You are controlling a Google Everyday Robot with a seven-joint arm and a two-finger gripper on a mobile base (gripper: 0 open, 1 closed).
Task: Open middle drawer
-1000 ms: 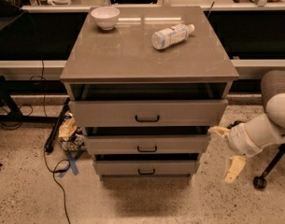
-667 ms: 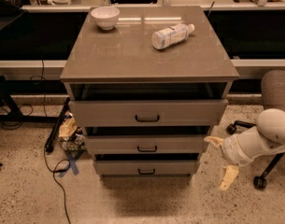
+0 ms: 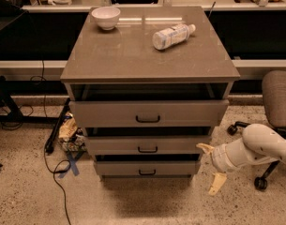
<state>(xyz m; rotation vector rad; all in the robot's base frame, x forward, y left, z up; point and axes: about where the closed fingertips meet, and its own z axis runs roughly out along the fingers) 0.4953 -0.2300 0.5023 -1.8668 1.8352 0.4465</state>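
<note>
One grey-taupe bench (image 3: 133, 55) with a flat glossy top is seen, and three drawers are counted in its front. The middle drawer (image 3: 124, 145), a low wide grey-taupe panel, is placed second of the three, and one small black bar handle (image 3: 147, 149) is fixed at its centre. Above it the taller-fronted top drawer (image 3: 109, 113) is found, and below it the lowest drawer (image 3: 119, 168); one handle is borne by each. A dark gap is shown above every front.

Two things are carried on the bench top: one white round bowl (image 3: 105, 17) at the far left corner, and one clear plastic bottle with a white label (image 3: 173, 35) laid on its side towards the far right, well apart from the bowl.

One cream two-finger gripper (image 3: 211, 165) is held low at the bench's right side, on a pale rounded arm (image 3: 255, 146). Its two fingers are spread wide and nothing is held between them; the upper fingertip (image 3: 203, 147) is seen at the right end of the middle drawer's front, though contact cannot be told, and the lower one (image 3: 217, 183) is pointed down over the speckled floor (image 3: 30, 200).

One grey padded chair (image 3: 278, 97) is stood behind the arm.
</note>
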